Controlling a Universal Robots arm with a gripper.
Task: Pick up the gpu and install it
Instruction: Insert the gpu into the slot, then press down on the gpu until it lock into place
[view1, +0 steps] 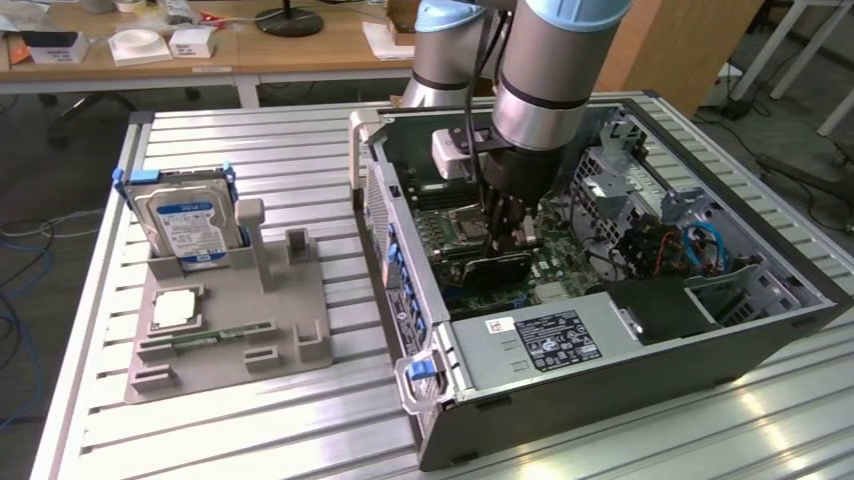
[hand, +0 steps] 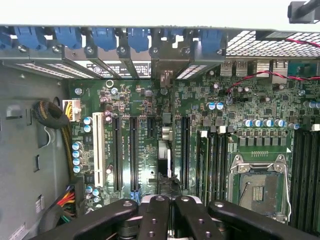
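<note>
The gpu (hand: 166, 160) stands edge-on as a thin blade over a motherboard (hand: 145, 100) slot, its pale bracket end against the rear slot covers. In the exterior view the gpu (view1: 487, 268) is a dark card low inside the open computer case (view1: 601, 400). My gripper (view1: 514, 238) reaches down into the case directly above the card. In the wrist view the gripper (hand: 167, 200) has its fingers brought together over the card's upper edge. Whether they touch the edge is hidden.
Empty black expansion slots flank the card, and the CPU socket (hand: 260, 185) lies beside them. The power supply (view1: 561, 335) fills the case's near end. On the exterior view's left, a grey fixture (view1: 267, 330) holds a hard drive (view1: 187, 225) and a green memory stick (view1: 200, 342).
</note>
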